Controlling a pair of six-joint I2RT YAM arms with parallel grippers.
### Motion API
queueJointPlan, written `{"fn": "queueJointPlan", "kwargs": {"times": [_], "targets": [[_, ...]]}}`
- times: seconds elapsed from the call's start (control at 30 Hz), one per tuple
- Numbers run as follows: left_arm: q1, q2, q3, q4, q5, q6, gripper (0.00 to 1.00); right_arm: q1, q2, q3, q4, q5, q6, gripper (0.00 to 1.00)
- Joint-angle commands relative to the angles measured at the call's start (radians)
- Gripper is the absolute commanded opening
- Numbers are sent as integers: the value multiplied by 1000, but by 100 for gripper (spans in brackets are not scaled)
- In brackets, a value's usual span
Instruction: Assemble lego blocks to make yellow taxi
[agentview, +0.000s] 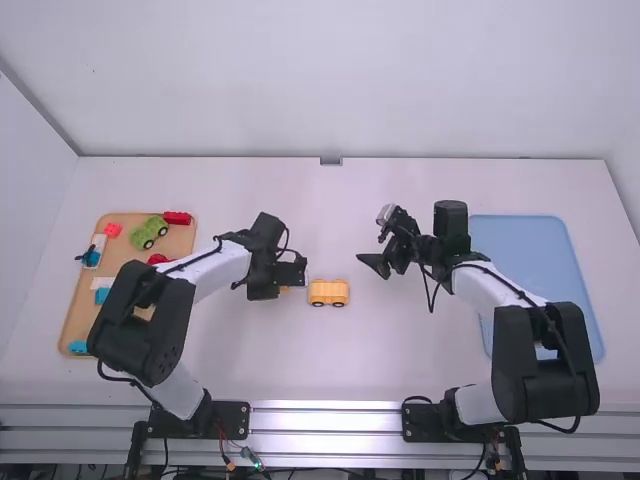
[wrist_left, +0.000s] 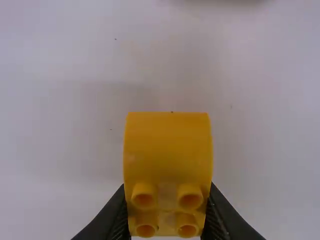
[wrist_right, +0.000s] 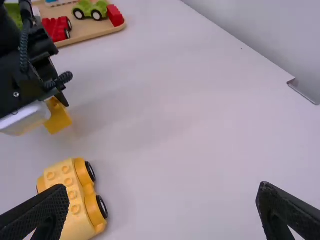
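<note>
Yellow plastic is making up both taxi parts: the left gripper (wrist_left: 167, 212) is holding a rounded block (wrist_left: 167, 150) pinched between its fingers, and the wheeled base (agentview: 328, 292) is standing on the bench (agentview: 350, 360), about midway between its left and right edges. The block is hanging just beside the base, towards the bench's left edge. The right gripper (wrist_right: 162, 200) is gaping wide, with nothing between its fingers.

Both parts are probably being light, stiff and hard to break, though their smooth faces may be prone to slipping in a loose pinch. The base is likely to be rolling if nudged along its wheels (wrist_right: 90, 171), so it is calling for a hold square across its body, leaving its studs (wrist_right: 66, 182) free for the block. The block is offering its straight sides for a level grip.

The left wrist view is showing the block's curved face and four round, hollow studs (wrist_left: 190, 200), details that the high view is hiding behind the gripper. The high view, though, is showing the wooden tray (agentview: 183, 240) by the bench's left edge and the blue tray (agentview: 530, 250) by its right
</note>
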Motion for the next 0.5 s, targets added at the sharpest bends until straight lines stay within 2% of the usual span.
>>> {"fn": "queueJointPlan", "kwargs": {"times": [0.0, 0.3, 0.47], "targets": [[8, -3, -17, -3, 45, 24, 6, -15, -26, 2, -5, -85, 7, 99], [10, 40, -19, -3, 68, 49, 9, -21, -26, 2, -5, -90, 7, 99], [8, 90, -4, -19, 29, 38, 2, -13, -26, 2, -5, -78, 7, 99]]}}
